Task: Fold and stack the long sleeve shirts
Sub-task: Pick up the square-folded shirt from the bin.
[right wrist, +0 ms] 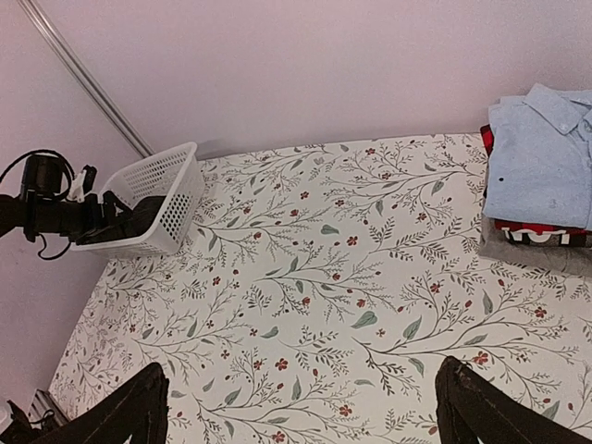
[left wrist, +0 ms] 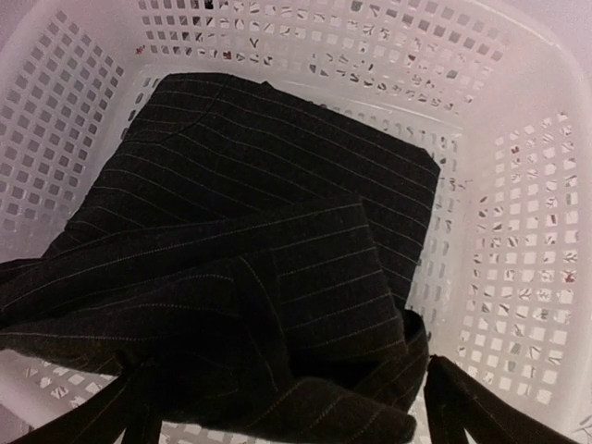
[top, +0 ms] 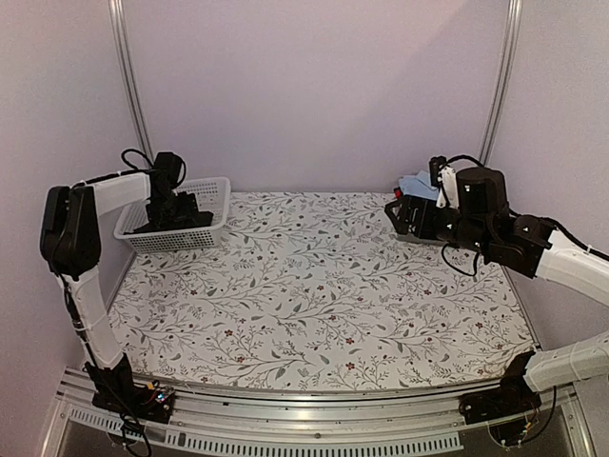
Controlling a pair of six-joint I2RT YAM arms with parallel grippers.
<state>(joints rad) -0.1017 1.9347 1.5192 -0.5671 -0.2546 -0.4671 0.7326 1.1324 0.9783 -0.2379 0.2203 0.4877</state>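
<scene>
While left hand, right hand gape released, black shirt lies in basket.

No text, brand, number or sign can be read in any view. In the right wrist view, the dark folded garment lying under the light blue shirt bears some white marks, but they are too small and too hidden to read.
</scene>
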